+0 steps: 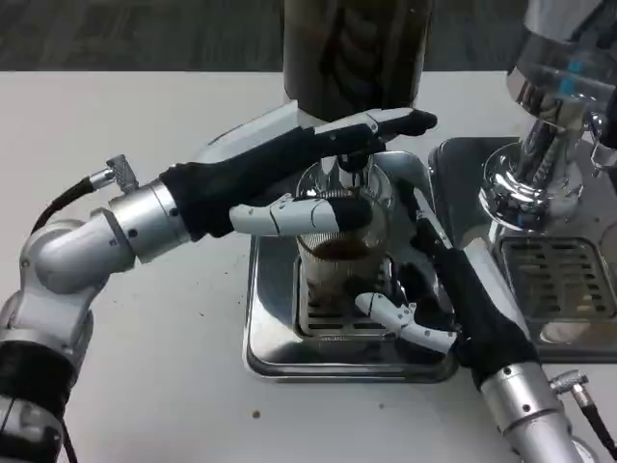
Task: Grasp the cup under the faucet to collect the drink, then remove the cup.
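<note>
A clear ribbed cup (335, 253) with brown drink in it stands on the grate of the steel drip tray (270, 352), directly under the black faucet (353, 171) of the dark dispenser (353, 48). My right hand (431, 289) is open beside the cup's right side, thumb across the lower front. My left hand (308, 159) reaches in from the left, its fingers stretched flat over the top of the faucet and its thumb lying across the cup's upper front. The faucet lever is hidden beneath those fingers.
A second, shiny dispenser (554, 106) with its own drip tray (559, 280) stands close on the right, near my right forearm. White table (145, 367) lies open to the left and front.
</note>
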`<state>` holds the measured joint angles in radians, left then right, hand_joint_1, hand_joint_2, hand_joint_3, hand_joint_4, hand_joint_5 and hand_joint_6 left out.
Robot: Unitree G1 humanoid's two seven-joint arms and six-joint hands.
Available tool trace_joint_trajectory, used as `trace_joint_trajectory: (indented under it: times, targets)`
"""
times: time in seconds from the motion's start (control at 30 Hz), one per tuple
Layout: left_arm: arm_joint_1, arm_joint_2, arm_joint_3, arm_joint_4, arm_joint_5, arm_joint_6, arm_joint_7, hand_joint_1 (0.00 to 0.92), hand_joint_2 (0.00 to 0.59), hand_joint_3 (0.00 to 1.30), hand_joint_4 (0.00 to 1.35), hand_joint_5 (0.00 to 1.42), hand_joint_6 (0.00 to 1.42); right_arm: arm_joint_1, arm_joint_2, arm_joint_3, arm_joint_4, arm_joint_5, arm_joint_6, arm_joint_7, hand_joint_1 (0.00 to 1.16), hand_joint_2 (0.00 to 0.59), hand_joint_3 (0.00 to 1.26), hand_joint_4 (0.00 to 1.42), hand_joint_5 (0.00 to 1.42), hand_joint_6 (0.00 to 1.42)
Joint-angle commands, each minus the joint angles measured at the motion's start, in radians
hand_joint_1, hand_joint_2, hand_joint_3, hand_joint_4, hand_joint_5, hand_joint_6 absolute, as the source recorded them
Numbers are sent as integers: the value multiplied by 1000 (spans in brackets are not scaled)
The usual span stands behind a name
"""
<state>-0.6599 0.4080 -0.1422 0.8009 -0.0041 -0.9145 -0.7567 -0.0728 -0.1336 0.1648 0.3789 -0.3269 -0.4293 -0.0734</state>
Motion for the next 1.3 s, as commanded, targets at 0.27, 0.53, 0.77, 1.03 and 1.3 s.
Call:
trace_joint_trajectory:
  times: [0.27,0.53,0.77,1.03,1.3]
  targets:
    - [50,28,-10,4,24,29,-3,0,110,118,26,19,0,-46,10,-2,70,9,-41,-18,625,236,0,0,0,80]
    - [60,35,-8,-7,23,31,5,0,110,118,26,19,0,-84,16,-1,123,10,-63,-24,619,235,0,0,0,80]
    - [69,42,-3,-16,21,36,12,0,109,124,34,19,0,-112,23,2,166,12,-79,-29,613,240,0,0,1,80]
    - [72,41,15,-11,-7,53,12,0,110,127,38,25,0,-135,25,6,201,14,-97,-22,606,245,0,0,3,84]
    - [76,28,33,-12,-77,88,-18,0,117,144,56,42,6,-132,21,2,200,20,-109,-20,603,246,0,0,3,91]
